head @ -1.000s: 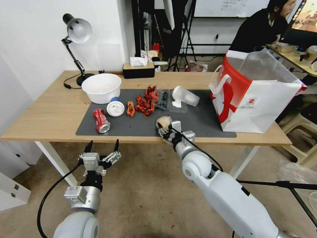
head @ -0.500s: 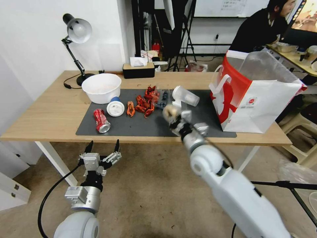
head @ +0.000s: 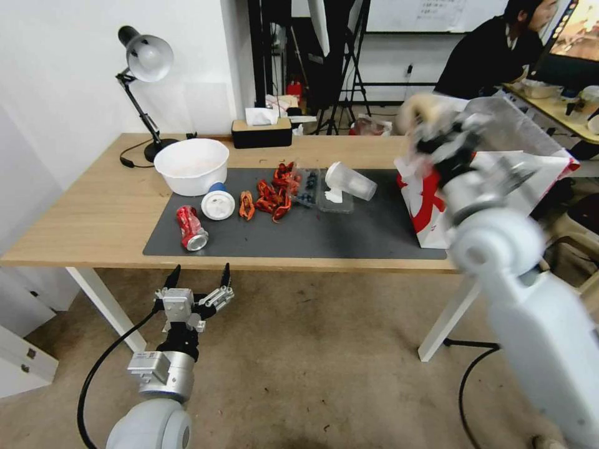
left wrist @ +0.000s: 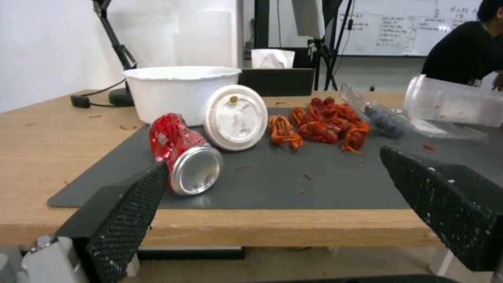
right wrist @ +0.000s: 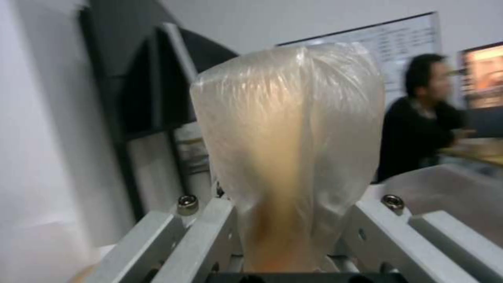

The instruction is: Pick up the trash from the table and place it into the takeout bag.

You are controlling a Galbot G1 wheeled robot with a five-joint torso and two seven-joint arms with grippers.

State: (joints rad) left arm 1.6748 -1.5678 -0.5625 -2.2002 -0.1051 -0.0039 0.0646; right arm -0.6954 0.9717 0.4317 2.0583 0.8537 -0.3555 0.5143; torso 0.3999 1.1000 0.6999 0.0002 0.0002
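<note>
Up high, the right gripper (head: 430,121) is clamped on the clear-wrapped beige lump (head: 417,107), level with the takeout bag (head: 499,187) rim at the table (head: 93,218) end. Below the front edge, the left gripper (head: 198,284) hangs spread apart, opposite the red soda can (head: 191,228).

the raised right gripper (head: 437,128) was motion-blurred, hiding part of the white paper takeout bag with red side panels (head: 499,206).

Bright even light, motion-blurred right arm (head: 499,249)
</note>
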